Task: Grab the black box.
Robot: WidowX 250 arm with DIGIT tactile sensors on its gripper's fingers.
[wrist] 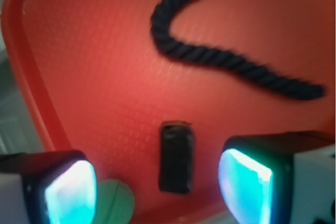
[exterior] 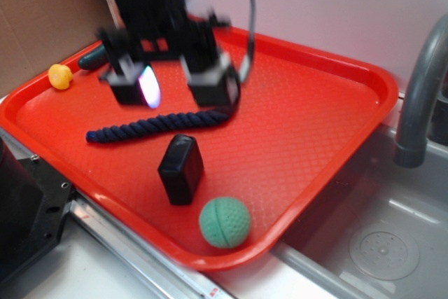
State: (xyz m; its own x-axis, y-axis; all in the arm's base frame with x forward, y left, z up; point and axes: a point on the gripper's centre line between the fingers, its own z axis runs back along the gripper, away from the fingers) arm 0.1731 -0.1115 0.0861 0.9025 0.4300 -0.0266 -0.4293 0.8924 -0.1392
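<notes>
The black box stands free on the red tray, near its front edge.
The gripper hovers above the tray with its jaws spread wide and nothing between them, beyond a dark blue rope. A green ball lies just right of the box; a yellow toy sits at the far left.

Soft, even light fills the exterior view, with a pale sheen on the red tray rim and short shadows under the black box beside the green ball. Above the box, the gripper is smeared by motion blur. The wrist view is hazy throughout, the finger pads glowing cyan-white and the rope beyond the box soft-edged.
</notes>
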